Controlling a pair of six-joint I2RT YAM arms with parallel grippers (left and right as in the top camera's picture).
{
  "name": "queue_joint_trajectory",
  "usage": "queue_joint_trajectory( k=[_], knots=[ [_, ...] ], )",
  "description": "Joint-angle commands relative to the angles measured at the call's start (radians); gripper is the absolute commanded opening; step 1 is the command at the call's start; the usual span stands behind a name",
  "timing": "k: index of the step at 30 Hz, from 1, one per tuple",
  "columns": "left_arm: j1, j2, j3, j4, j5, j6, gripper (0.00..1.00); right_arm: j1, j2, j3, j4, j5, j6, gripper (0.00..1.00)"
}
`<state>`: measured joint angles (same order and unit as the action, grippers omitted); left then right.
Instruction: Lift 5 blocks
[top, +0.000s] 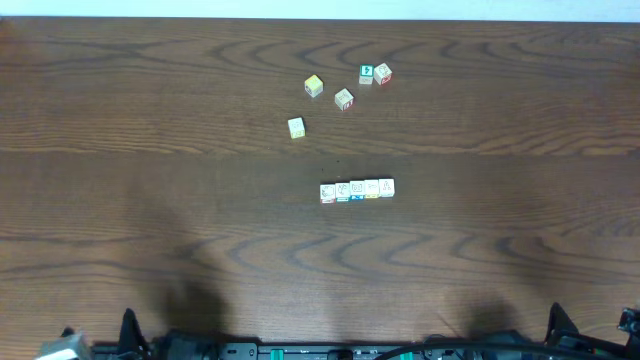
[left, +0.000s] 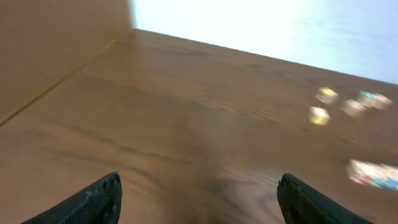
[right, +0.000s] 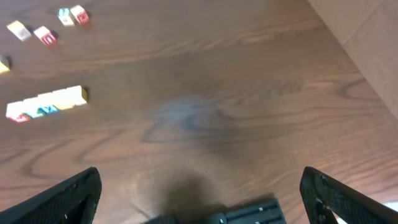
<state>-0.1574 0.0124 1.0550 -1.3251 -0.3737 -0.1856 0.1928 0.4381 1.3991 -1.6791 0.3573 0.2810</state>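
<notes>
Resting in one straight row, the five blocks (top: 357, 190) touch side to side on the brown bench (top: 150, 120). Both grippers are high at the near edge of the bench, and neither of them holds a thing. The left gripper (left: 199, 179) has its two dark fingers (left: 93, 199) spread wide, with bare wood between them. The row of blocks lies ahead of it and to its right, well apart, and looks blurred in the wrist view. The right gripper (right: 200, 177) is also spread wide; from it the row lies ahead and to its left, also well apart. Farther ahead of both grippers, beyond the row, five loose cubes (top: 343, 99) are scattered. Among them a green-faced cube (top: 366, 74) stands just beside one with red on it, and a cream cube (top: 296, 127) is the nearest to the row.
</notes>
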Motion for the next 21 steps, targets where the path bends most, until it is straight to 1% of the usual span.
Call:
queue_joint_trajectory(
  k=[1,2,4,6,10,15,17,21],
  knots=[
    [0.129,-0.002,-0.006,0.039,-0.012,0.007,0.8,-0.002,0.005,-0.003,-0.019,0.016,0.011,0.99],
    [0.15,-0.007,-0.01,0.078,-0.004,-0.003,0.81,-0.002,0.005,-0.003,-0.018,0.016,0.011,0.99],
    [0.185,-0.01,-0.035,0.209,0.047,-0.014,0.8,-0.002,0.005,-0.003,-0.018,0.016,0.011,0.99],
    [0.2,-0.01,-0.102,0.352,0.078,-0.014,0.81,-0.002,0.005,-0.003,-0.018,0.016,0.01,0.99],
    [0.204,-0.01,-0.371,0.655,0.111,-0.014,0.81,-0.002,0.005,-0.003,-0.018,0.016,0.011,0.99],
    [0.204,-0.011,-0.655,0.914,0.138,-0.002,0.81,-0.002,0.005,-0.003,-0.018,0.016,0.01,0.99],
    [0.204,-0.011,-0.743,0.981,0.138,0.009,0.81,-0.002,0.005,-0.003,-0.018,0.016,0.011,0.99],
    [0.204,-0.011,-0.843,1.003,0.136,0.009,0.81,-0.002,0.005,-0.003,-0.018,0.016,0.011,0.99]
  ],
)
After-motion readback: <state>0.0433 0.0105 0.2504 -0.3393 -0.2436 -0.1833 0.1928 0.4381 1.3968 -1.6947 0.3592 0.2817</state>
